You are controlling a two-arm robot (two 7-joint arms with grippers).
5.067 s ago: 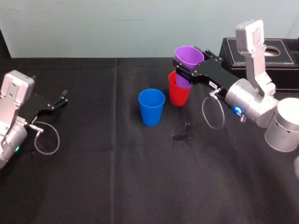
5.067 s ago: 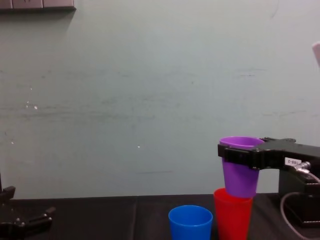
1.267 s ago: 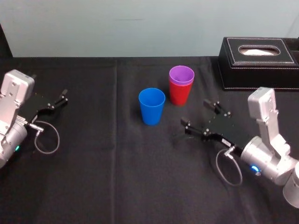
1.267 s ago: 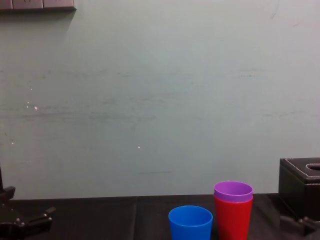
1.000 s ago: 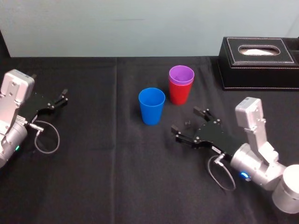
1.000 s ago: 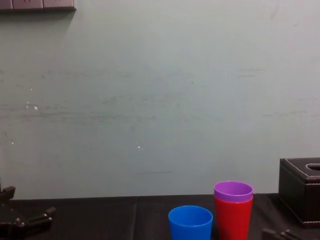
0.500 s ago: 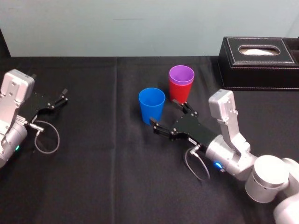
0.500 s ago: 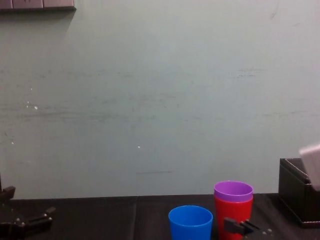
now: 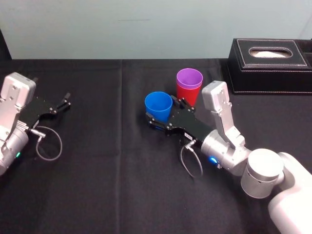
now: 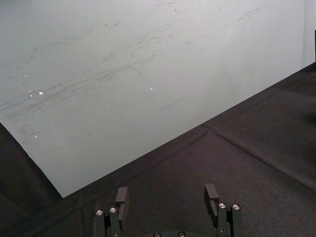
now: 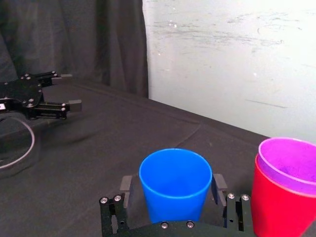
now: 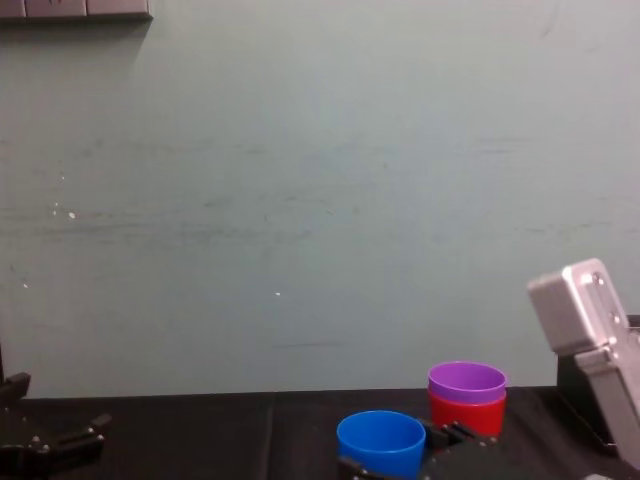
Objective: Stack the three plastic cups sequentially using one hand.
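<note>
The blue cup (image 9: pixel 158 104) stands upright on the black cloth, left of the red cup (image 9: pixel 187 97). The purple cup (image 9: pixel 189 79) sits nested inside the red one. My right gripper (image 9: pixel 165 116) is open and straddles the blue cup low down, one finger on each side. In the right wrist view the blue cup (image 11: pixel 175 183) stands between the fingers (image 11: pixel 125 184) with a small gap on one side, and the purple-in-red stack (image 11: pixel 284 197) is beside it. My left gripper (image 9: pixel 59 106) rests open at the far left, nothing between its fingers (image 10: pixel 121 196).
A black stitched tissue box (image 9: pixel 270 59) stands at the back right, behind the right arm. The black cloth (image 9: pixel 97 185) has free room in front and to the left of the cups. A pale wall (image 12: pixel 300 200) runs along the table's far edge.
My right gripper has swept left and forward from the table's right side until its open fingers flank the blue cup. The purple cup has gone down into the red one; the other cups and the left arm have not moved.
</note>
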